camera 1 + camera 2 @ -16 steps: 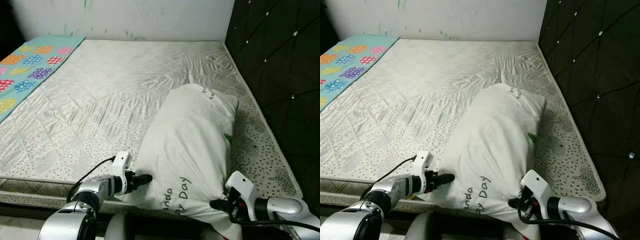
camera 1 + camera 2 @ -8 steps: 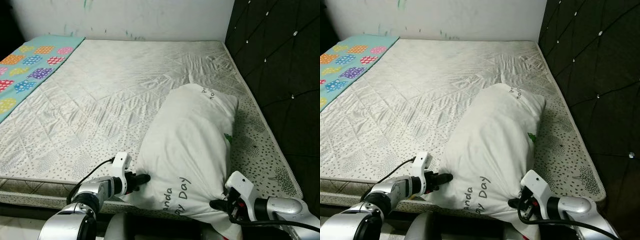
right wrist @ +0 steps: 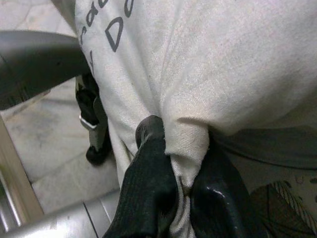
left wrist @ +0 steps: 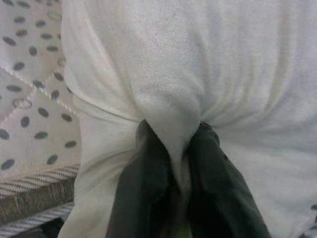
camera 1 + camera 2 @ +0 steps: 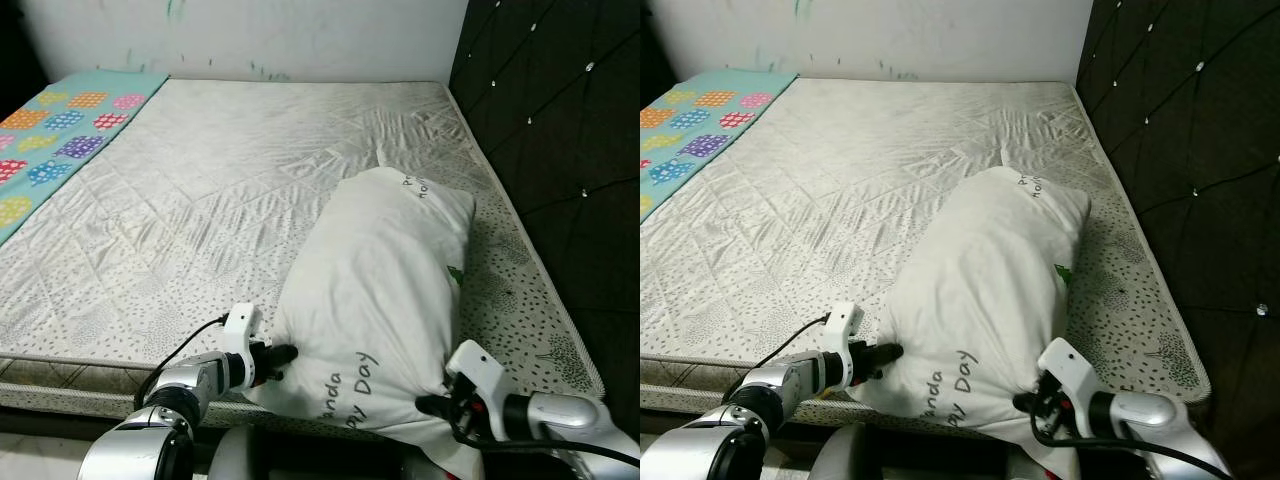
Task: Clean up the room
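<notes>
A white pillow (image 5: 385,300) with grey lettering lies lengthwise on the right side of the mattress (image 5: 200,200), its near end over the front edge. My left gripper (image 5: 283,355) is shut on the pillow's near left corner. In the left wrist view a fold of the pillow (image 4: 171,119) is pinched between the black fingers (image 4: 143,183). My right gripper (image 5: 428,405) is shut on the near right corner. Bunched cloth of the pillow (image 3: 185,144) sits between its fingers (image 3: 148,183) in the right wrist view.
A black tufted headboard (image 5: 560,130) runs along the mattress's right side. A teal sheet with coloured dots (image 5: 55,130) covers the far left. A white wall (image 5: 250,35) stands behind. Grey floor tiles (image 3: 29,134) lie below the bed edge.
The pillow's near end has stayed in place at the front edge. Both grippers have hardly moved, still holding their corners.
</notes>
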`<state>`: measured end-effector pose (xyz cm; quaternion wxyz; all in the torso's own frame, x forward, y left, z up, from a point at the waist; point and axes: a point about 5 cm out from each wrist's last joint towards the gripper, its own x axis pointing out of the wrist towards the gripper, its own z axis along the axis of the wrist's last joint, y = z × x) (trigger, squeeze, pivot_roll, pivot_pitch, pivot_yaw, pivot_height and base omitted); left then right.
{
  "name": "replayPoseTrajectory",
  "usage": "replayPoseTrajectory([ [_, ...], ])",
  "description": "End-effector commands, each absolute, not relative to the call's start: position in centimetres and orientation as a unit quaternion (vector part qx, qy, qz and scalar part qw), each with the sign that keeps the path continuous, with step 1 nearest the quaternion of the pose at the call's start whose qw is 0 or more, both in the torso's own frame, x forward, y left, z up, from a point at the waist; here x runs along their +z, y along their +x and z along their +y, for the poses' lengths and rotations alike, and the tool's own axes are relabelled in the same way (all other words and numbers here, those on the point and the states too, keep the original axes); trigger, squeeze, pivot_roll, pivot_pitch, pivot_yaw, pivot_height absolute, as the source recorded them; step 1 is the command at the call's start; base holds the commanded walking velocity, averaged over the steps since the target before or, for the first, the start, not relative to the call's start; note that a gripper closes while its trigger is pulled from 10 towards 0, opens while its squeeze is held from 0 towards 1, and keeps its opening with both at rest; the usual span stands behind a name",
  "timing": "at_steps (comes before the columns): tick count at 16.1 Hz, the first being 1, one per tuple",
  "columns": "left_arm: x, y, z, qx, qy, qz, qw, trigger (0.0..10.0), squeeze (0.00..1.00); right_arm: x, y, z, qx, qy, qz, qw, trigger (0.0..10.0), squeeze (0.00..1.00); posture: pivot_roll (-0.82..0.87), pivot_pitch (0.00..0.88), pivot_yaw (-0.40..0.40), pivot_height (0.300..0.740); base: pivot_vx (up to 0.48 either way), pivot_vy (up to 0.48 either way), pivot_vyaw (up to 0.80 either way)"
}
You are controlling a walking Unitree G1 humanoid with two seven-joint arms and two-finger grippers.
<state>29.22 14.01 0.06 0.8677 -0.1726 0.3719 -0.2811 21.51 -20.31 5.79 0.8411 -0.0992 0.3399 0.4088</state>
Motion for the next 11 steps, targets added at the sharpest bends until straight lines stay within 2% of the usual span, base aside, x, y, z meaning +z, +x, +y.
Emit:
replayPoseTrajectory([
  [1, 0.2, 29.4, 13.8, -0.274, -0.189, 0.360, 0.872, 0.0, 0.00, 6.2, 22.0, -19.5, 0.421, -0.100, 0.315, 0.845, 0.0, 0.00, -0.27, 0.000, 0.035, 0.617, 0.000, 0.000, 0.00],
  [5, 1.2, 30.3, 15.2, -0.255, -0.201, 0.322, 0.889, 0.0, 0.00, 6.1, 23.1, -19.2, 0.405, -0.108, 0.301, 0.857, 0.0, 0.00, -0.25, 0.000, 0.031, 0.617, 0.000, 0.000, 0.00],
  [7, 1.7, 30.7, 16.1, -0.244, -0.205, 0.299, 0.899, 0.0, 0.00, 6.1, 24.2, -19.2, 0.379, -0.104, 0.287, 0.873, 0.0, 0.00, -0.22, 0.000, 0.025, 0.617, 0.000, 0.000, 0.00],
  [9, 2.3, 30.9, 17.5, -0.228, -0.182, 0.261, 0.920, 0.0, 0.00, 6.1, 25.4, -18.9, 0.337, -0.109, 0.266, 0.897, 0.0, 0.00, -0.20, 0.000, 0.026, 0.617, 0.000, 0.000, 0.00],
  [11, 3.4, 30.8, 18.9, -0.178, -0.152, 0.176, 0.956, 0.0, 0.00, 6.7, 26.6, -18.4, 0.284, -0.092, 0.231, 0.926, 0.0, 0.00, -0.18, 0.000, 0.024, 0.617, 0.000, 0.000, 0.00],
])
